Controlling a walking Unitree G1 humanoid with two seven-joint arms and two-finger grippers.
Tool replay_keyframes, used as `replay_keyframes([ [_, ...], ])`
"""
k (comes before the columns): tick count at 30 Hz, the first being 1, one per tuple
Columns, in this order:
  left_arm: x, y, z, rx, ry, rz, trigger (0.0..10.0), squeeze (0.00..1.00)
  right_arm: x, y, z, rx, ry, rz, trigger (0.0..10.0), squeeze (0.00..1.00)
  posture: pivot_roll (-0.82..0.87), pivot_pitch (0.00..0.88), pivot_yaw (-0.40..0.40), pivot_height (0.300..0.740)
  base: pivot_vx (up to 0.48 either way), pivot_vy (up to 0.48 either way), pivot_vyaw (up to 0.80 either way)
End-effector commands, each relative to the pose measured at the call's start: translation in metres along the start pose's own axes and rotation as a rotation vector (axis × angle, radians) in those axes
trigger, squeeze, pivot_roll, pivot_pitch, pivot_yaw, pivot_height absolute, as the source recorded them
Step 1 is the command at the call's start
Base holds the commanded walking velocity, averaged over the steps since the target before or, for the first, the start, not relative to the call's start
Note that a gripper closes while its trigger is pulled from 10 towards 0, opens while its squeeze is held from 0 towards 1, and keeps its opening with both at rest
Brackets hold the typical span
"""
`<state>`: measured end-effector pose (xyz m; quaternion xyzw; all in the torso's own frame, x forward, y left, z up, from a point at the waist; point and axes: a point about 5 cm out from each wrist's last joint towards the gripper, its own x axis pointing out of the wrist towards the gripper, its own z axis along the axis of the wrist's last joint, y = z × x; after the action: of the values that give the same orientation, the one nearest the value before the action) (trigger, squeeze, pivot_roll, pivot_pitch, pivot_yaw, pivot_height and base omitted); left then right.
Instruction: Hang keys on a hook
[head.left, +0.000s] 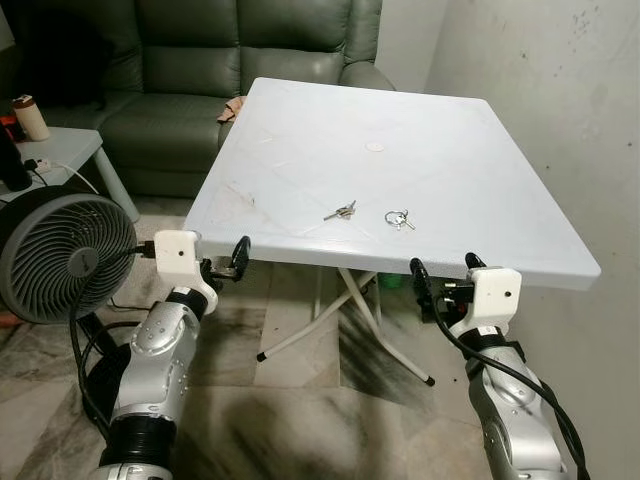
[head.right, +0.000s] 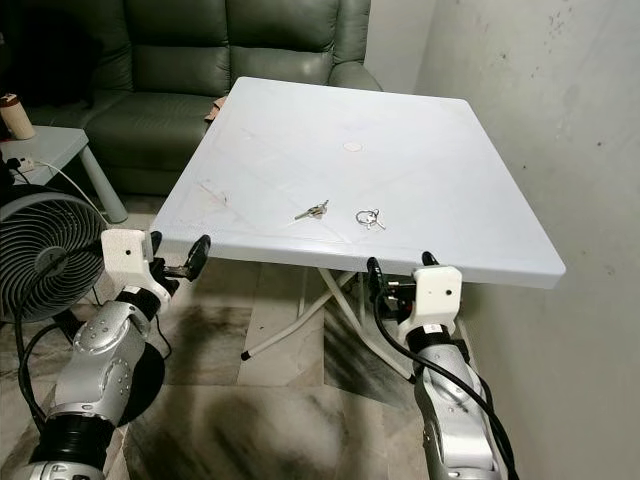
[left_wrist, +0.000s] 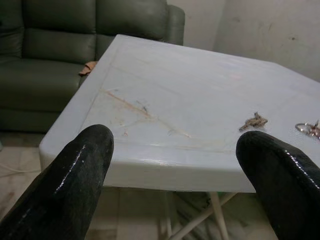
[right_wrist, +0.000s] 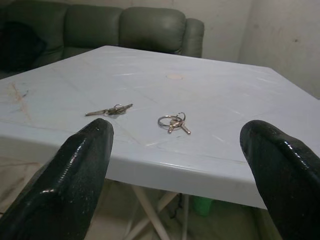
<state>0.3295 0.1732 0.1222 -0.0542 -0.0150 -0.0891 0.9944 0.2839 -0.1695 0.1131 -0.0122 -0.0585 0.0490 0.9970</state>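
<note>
- The white table (head.left: 480, 150) top lies open around two key bunches (head.left: 340, 211) (head.left: 399, 218).
- A wall (head.left: 560, 90) closes its right side.
- A fan (head.left: 62, 256) crowds the left gripper (head.left: 222, 262).

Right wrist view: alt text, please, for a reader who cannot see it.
Two sets of keys, a flat bunch and a ringed bunch, lie on a white table beyond the right gripper, jaws open. A green sofa stands behind.

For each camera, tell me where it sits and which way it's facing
Left and right eye views: on the head, looking forward and down at the white table and both arms.
Left wrist view: along the open left gripper at the table's near edge.
Right wrist view: along the open right gripper.
Both wrist views share the straight keys and ringed keys.
</note>
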Motion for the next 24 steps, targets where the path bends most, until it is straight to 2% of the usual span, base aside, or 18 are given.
replay_keyframes([
  [1,0.0043,-0.0043,0.0027,0.003,-0.002,-0.02,10.0,0.0,-0.0008,-0.0042,0.0038,0.006,-0.021,-0.025,10.0,0.0,0.06,0.0,-0.026,0.74,0.0,0.0,0.0],
  [7,0.0062,-0.0064,-0.0009,-0.006,0.03,-0.034,10.0,0.0,-0.0008,-0.0035,0.0026,0.001,-0.013,-0.016,10.0,0.0,0.06,0.0,-0.032,0.74,0.0,0.0,0.0],
  [24,0.0053,-0.0123,-0.0061,0.001,0.038,-0.054,10.0,0.0,0.0003,-0.0045,0.0019,-0.008,-0.007,0.003,10.0,0.0,0.07,0.0,-0.042,0.74,0.014,0.0,0.0],
])
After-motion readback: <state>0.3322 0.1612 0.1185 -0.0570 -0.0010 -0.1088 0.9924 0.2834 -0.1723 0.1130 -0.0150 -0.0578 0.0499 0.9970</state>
